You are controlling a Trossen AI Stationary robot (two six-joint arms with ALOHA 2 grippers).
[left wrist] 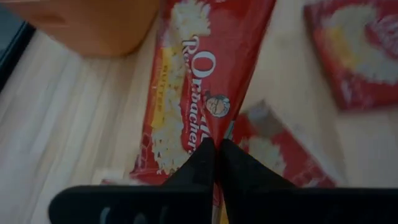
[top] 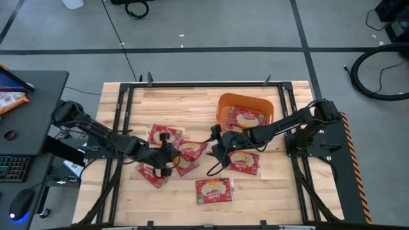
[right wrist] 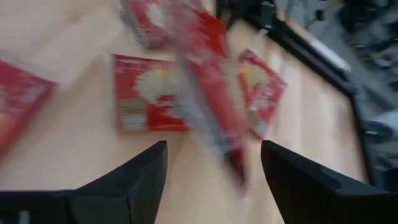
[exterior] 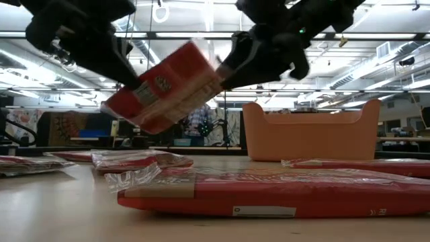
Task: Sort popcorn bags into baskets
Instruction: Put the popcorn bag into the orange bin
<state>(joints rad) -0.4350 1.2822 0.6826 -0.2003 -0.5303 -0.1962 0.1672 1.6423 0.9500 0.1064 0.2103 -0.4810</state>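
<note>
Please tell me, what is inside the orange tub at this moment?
The high view shows one red popcorn bag lying flat inside the orange tub. In the low view the tub's solid wall hides the contents, and anything under that bag stays unseen.

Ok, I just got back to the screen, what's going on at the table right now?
The left gripper is shut on a popcorn bag and holds it up off the wooden table. The right gripper is open, right by that lifted bag, with the bag between its spread fingers. One bag already lies in the orange basket. Several more bags are spread over the table, one nearest the front edge.
</note>
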